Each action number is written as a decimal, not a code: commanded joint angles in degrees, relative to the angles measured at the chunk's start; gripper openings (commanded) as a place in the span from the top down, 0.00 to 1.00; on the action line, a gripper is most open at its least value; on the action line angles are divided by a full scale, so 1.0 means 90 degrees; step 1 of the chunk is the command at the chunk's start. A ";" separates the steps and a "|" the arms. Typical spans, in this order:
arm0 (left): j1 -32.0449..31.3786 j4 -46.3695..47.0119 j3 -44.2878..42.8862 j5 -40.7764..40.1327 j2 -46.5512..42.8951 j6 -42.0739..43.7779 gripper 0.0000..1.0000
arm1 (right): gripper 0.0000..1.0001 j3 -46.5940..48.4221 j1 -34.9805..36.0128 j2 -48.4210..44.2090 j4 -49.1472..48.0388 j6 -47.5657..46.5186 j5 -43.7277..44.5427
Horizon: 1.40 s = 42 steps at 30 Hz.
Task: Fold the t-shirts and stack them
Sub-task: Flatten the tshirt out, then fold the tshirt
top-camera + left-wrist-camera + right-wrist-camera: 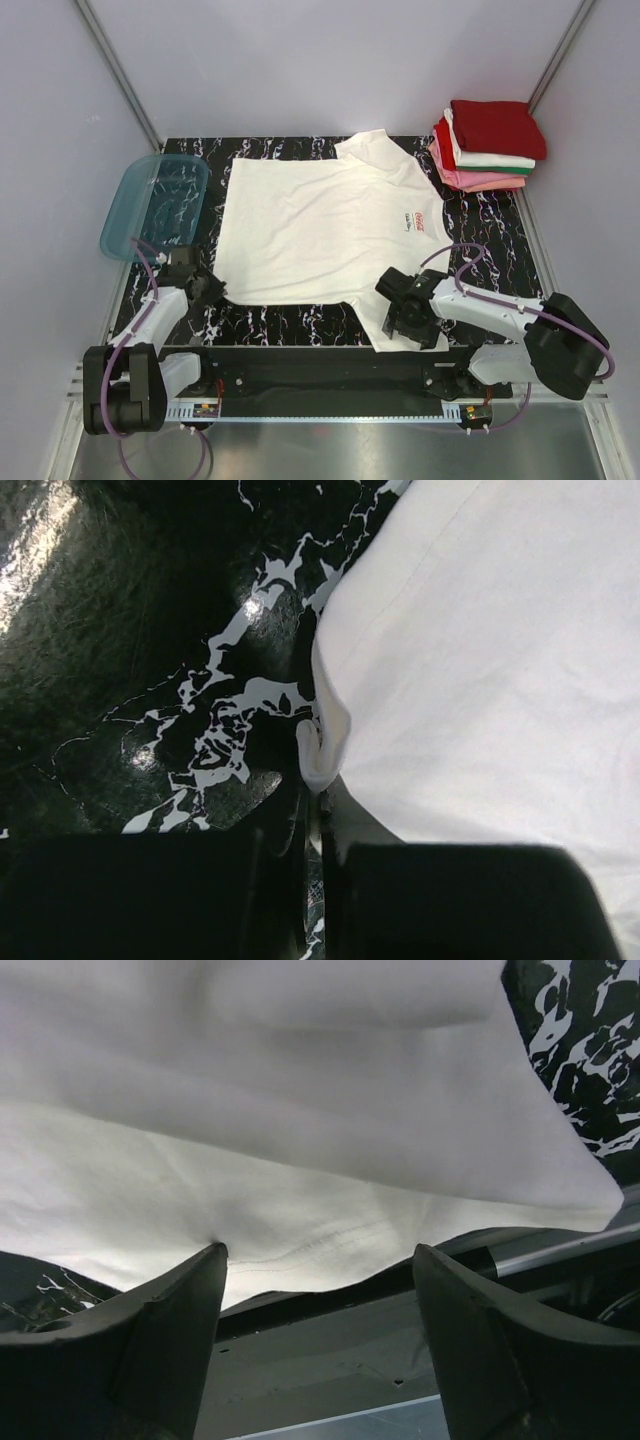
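Top external view: shows a white t-shirt (320, 220) spread front-up across the middle of the desk (490, 235), hem to the left and neck to the right. Bears a small red logo with tiny darker lettering under it on the chest, toward the right side. Lies mostly flat with soft creases, one short sleeve pointing to the far edge and the other to the near edge. Looks plain, matte and thin in the wrist views, with a stitched seam along the edge.

Pinched at the near-left hem corner by the left claw (205, 288): closed tight, with a small fold of white cloth caught between the tips, as seen from the left wrist. Met at the near sleeve by the right claw (405, 320): spread wide, gripping nothing, its two tips set against the sleeve's edge and cloth lying between and beyond them.

Also folded t-shirts (490, 145) stacked at the far-right corner, well apart from the claws: dark red on top, then white, a thin green band and pink at the bottom.

Desk black with white marbled veins, glossy in the left wrist view. Translucent teal tub (155, 205) at the far-left, just beside the shirt's hem and hanging partly over the desk's left edge. Pale grey walls (300, 60) on three sides, with slim metal struts in the corners. Purple cables (470, 255) looping along both arms.
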<state>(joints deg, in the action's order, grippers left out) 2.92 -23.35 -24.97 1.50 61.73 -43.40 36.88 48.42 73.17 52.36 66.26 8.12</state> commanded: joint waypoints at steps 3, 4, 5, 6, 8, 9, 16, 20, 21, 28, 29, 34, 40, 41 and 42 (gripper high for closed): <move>0.0105 0.0075 0.0011 -0.0206 0.0015 0.0046 1.00 | 0.29 0.0081 0.0127 0.0044 -0.0066 0.0401 0.0503; 0.0105 0.0066 0.0001 -0.0205 0.0016 0.0056 1.00 | 0.30 0.0101 0.0137 0.0093 -0.0046 0.0460 0.0543; 0.0115 0.0066 0.0011 -0.0205 0.0016 0.0056 1.00 | 0.30 0.0169 0.0195 0.0209 -0.0017 0.0479 0.0562; 0.0115 0.0085 0.0011 -0.0205 -0.0004 0.0066 1.00 | 0.30 0.0218 0.0234 0.0307 0.0032 0.0499 0.0601; 0.0106 0.0095 0.0011 -0.0205 -0.0053 0.0076 1.00 | 0.25 0.0383 0.0351 0.0589 -0.0007 0.0509 0.0573; 0.0115 0.0095 0.0011 -0.0205 -0.0062 0.0076 1.00 | 0.24 0.0433 0.0507 0.0668 -0.0075 0.0557 0.0534; 0.0115 0.0114 0.0021 -0.0205 -0.0102 0.0115 1.00 | 0.59 -0.0406 0.0567 0.1021 -0.1471 0.0841 0.0123; 0.0125 0.0144 0.0001 -0.0205 -0.0082 0.0173 1.00 | 0.80 -0.0582 0.0567 0.0992 -0.1677 0.0870 0.0201; 0.0115 0.0144 0.0001 -0.0205 -0.0082 0.0173 1.00 | 0.90 -0.0592 0.0567 0.0982 -0.1696 0.0851 0.0221; -0.0060 -0.0032 -0.0018 0.0855 -0.0511 -0.0050 1.00 | 1.00 -0.0155 0.0645 0.0251 -0.0693 0.0675 0.0240; -0.0070 -0.0216 -0.0047 0.0975 -0.0637 -0.0090 1.00 | 1.00 -0.0076 0.0703 -0.0099 -0.0256 0.0694 0.0279; -0.0051 -0.0929 -0.0427 0.1776 -0.1136 -0.0110 1.00 | 1.00 0.0470 0.0743 -0.1281 0.0889 0.0802 0.0328; -0.0051 -0.1730 -0.0867 0.1963 -0.1615 0.0056 1.00 | 1.00 0.1572 0.0743 -0.1616 0.1896 0.0597 0.0611; -0.0051 -0.1896 -0.1090 0.1953 -0.1606 0.0182 1.00 | 1.00 0.1750 0.0752 -0.1568 0.1984 0.0558 0.0689; -0.0051 -0.1965 -0.1228 0.1875 -0.1577 0.0251 1.00 | 1.00 0.2119 0.0743 -0.1528 0.2111 0.0442 0.0864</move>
<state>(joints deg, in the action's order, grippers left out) 2.57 -37.56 -31.09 16.10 47.94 -43.24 48.93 54.52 59.13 64.99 71.70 10.59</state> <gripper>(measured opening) 0.035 0.019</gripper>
